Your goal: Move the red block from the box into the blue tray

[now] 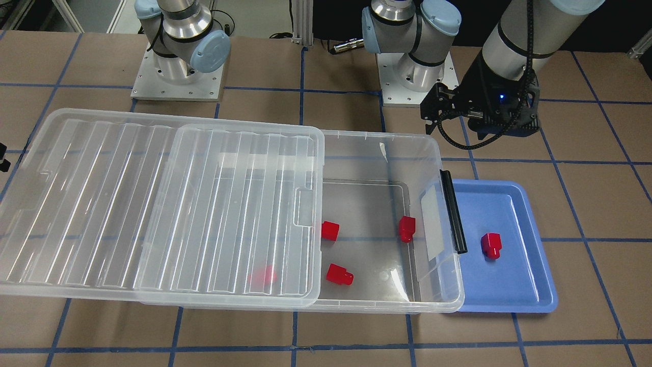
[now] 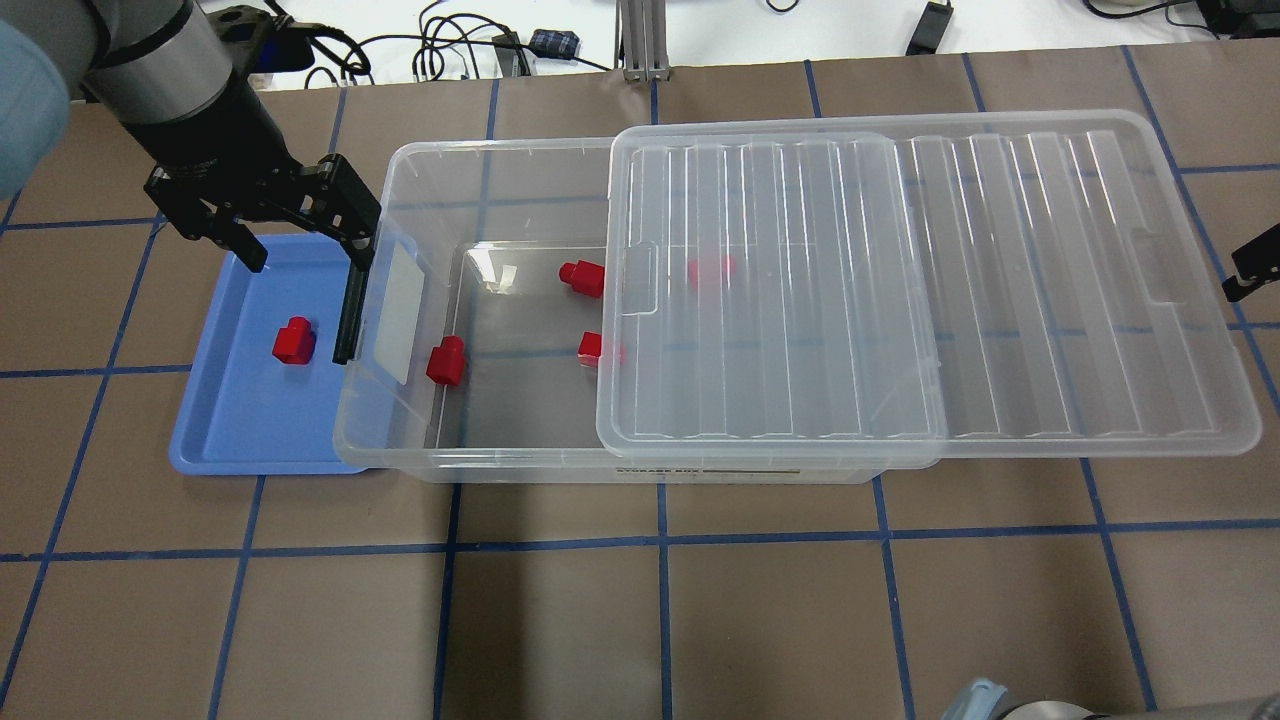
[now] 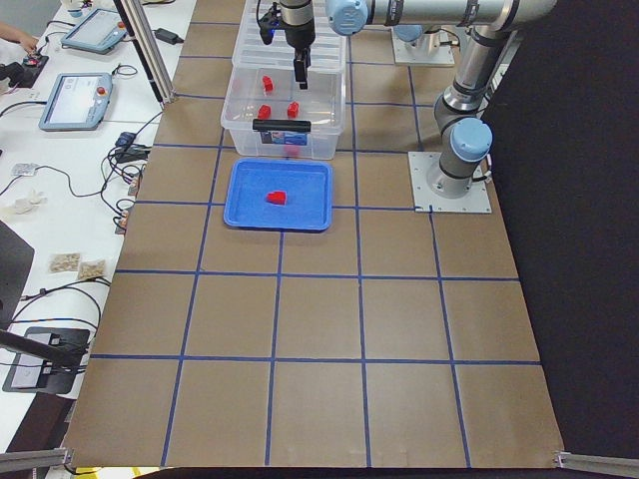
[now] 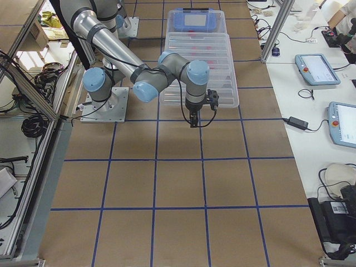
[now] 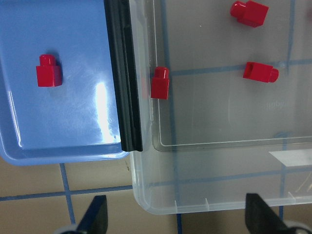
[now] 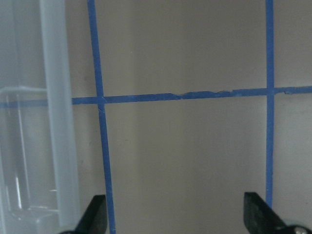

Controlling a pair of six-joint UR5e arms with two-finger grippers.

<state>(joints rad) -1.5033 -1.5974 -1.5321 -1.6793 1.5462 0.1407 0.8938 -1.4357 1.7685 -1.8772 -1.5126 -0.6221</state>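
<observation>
Left fingers (image 2: 350, 215) clear of red block (image 2: 294, 341) in blue tray (image 2: 240, 420)

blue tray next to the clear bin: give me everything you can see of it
The shallow rectangular light-blue plastic tray lies flat on the brown table with blue tape lines, at the robot's left end of the large clear plastic bin. Raised rim, rounded corners, glossy floor with glare. One small red plastic block lies in it, near the middle. The bin's rim and black clip handle overlap its inner edge in view; contact cannot be told. The open left pincer hangs above, not touching.
</observation>
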